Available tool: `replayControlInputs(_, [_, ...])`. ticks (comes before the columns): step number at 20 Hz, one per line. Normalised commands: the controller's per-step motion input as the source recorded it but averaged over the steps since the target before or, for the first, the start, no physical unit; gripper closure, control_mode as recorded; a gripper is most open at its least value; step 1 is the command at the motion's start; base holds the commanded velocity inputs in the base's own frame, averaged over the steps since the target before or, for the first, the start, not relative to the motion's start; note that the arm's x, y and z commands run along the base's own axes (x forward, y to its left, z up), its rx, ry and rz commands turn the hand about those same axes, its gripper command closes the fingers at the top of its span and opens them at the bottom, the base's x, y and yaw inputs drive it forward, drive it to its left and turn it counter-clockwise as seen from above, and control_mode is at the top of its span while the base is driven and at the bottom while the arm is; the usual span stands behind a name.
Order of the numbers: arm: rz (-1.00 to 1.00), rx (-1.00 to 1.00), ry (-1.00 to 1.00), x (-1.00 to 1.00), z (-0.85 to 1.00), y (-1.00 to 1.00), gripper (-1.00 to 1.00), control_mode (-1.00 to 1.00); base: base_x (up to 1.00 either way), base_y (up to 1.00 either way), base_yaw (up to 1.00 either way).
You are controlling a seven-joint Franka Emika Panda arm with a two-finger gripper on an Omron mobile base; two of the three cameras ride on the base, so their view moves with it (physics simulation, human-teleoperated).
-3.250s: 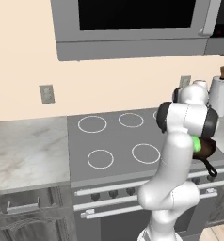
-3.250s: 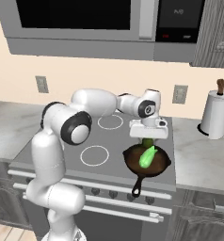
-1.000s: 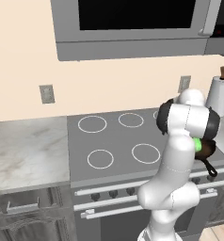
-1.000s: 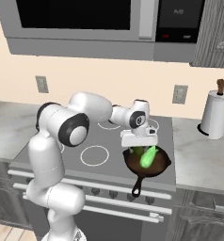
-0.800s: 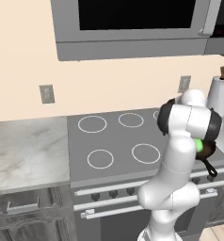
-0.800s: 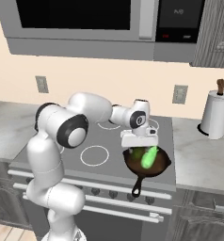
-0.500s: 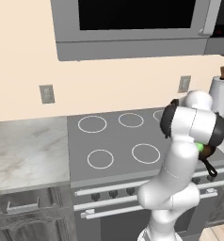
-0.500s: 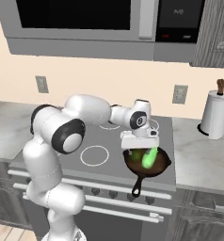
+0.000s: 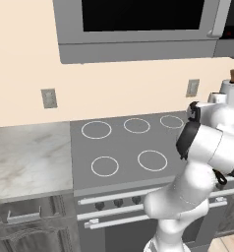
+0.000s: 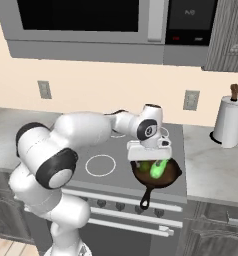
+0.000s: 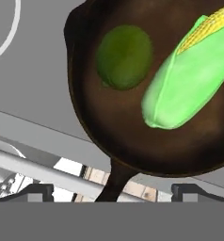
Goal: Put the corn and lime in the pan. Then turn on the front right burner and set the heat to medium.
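Observation:
The pan (image 11: 132,136) is a dark skillet on the stove's front right burner, with its handle toward the stove's front edge. The lime (image 11: 124,57), a dark green ball, lies in the pan beside the corn (image 11: 189,80), a light-green husked ear with yellow kernels at one end. They lie close together, apart or barely touching. My gripper (image 11: 112,192) hovers just above the pan, open, its two tips far apart with nothing between them. From the right base view the gripper (image 10: 148,160) hangs over the pan (image 10: 172,177), with the corn (image 10: 158,169) bright beneath it.
The stove top (image 9: 124,147) has several white burner rings. Knobs (image 10: 101,202) line the stove's front panel above the oven handle. A paper towel roll (image 10: 226,127) stands on the counter to the right. A marble counter (image 9: 25,157) lies left of the stove.
The hand has stayed low over the pan. The arm's elbow has swung a little to the right in the left base view. Corn and pan have not moved.

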Motion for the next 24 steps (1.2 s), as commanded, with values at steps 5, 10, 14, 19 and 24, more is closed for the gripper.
replayControlInputs(5, [0.0,0.0,-0.14,-0.59,0.28,-0.2,-1.0,-1.0,0.0,0.0,0.0])
replayControlInputs(10, [0.0,0.0,-0.15,-0.65,0.12,-0.11,-1.0,-1.0,0.0,0.0,0.0])
replayControlInputs(14, [0.0,0.03,-0.15,-0.75,0.02,-0.21,-1.0,-1.0,0.0,0.0,0.0])
replayControlInputs(19, [0.0,0.13,-0.18,-0.77,-0.1,-0.38,-1.0,-1.0,0.0,0.0,0.0])
replayControlInputs(24, [0.0,0.15,-0.33,-0.52,-0.02,-0.33,-1.0,-1.0,0.0,0.0,0.0])
